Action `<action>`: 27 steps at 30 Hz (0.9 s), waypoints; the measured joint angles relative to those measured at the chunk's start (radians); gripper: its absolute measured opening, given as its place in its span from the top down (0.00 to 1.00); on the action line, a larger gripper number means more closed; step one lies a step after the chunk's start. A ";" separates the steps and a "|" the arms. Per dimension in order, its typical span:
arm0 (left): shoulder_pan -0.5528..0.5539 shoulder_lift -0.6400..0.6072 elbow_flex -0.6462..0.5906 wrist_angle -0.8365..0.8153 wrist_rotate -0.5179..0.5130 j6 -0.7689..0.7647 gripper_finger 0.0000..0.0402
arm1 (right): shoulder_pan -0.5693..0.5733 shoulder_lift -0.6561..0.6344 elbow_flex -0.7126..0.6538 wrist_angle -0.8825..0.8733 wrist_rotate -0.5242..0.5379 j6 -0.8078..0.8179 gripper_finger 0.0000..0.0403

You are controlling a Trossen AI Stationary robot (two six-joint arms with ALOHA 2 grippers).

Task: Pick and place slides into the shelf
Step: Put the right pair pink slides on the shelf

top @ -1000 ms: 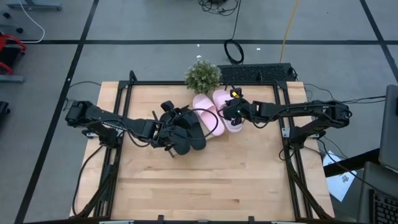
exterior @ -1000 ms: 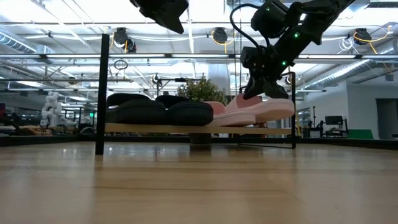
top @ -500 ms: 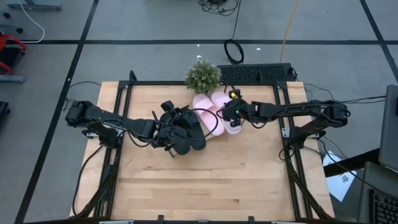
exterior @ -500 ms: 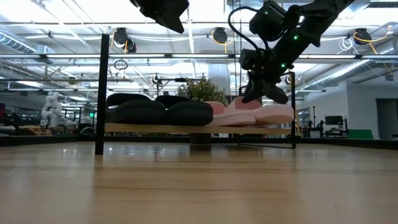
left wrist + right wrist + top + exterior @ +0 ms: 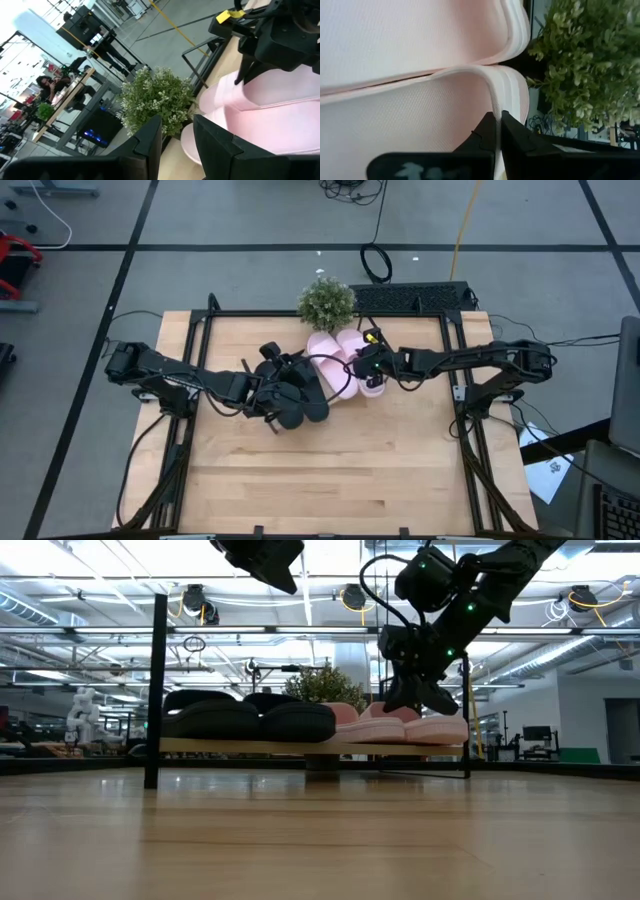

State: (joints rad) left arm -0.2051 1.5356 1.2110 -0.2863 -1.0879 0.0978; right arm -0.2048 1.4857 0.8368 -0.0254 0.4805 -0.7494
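Two black slides (image 5: 250, 720) lie side by side on the shelf's slanted wooden board (image 5: 250, 746). To their right on the board is a pale pink slide (image 5: 335, 375). A second pink slide (image 5: 435, 727) lies at the right end, and my right gripper (image 5: 496, 117) is shut on it. My left gripper (image 5: 177, 120) stands open, high above the black slides (image 5: 300, 405), with nothing between its fingers. My right gripper pinches the thin edge of the pink slide's strap (image 5: 493, 102) between its two fingers. The fingers come slanting down from the table's right side. The slide lies about level, its sole (image 5: 445, 730) on the shelf board beside the other pink slide.
A small potted plant (image 5: 325, 302) stands just behind the shelf at the table's far edge. Thin black rod frames (image 5: 155, 690) rise at both ends of the shelf. The near half of the wooden table (image 5: 330, 470) is bare.
My right gripper has sunk and gone a little toward the table's left with the pink slide. The slide was tilted with its near side raised and now lies lower on the board. The shelf with its slides has shifted slightly toward the left.
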 joint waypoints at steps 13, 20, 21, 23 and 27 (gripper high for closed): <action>0.000 0.000 0.000 0.000 0.016 -0.003 0.70 | 0.017 0.000 0.000 -0.001 -0.005 0.004 0.99; -0.002 0.000 0.000 0.000 0.016 -0.005 0.70 | 0.017 0.000 0.000 -0.019 -0.006 0.026 0.99; -0.003 0.000 0.000 0.000 0.016 -0.005 0.70 | 0.017 0.000 0.001 -0.020 -0.006 0.026 0.99; -0.007 0.000 0.000 0.000 0.016 -0.005 0.70 | 0.017 0.000 0.001 -0.021 -0.006 0.026 0.98; -0.016 0.000 0.000 0.000 0.016 -0.005 0.70 | 0.017 0.000 0.001 -0.023 -0.006 0.025 0.95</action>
State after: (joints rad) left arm -0.2213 1.5356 1.2113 -0.2863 -1.0718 0.0929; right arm -0.1879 1.4857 0.8375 -0.0481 0.4744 -0.7242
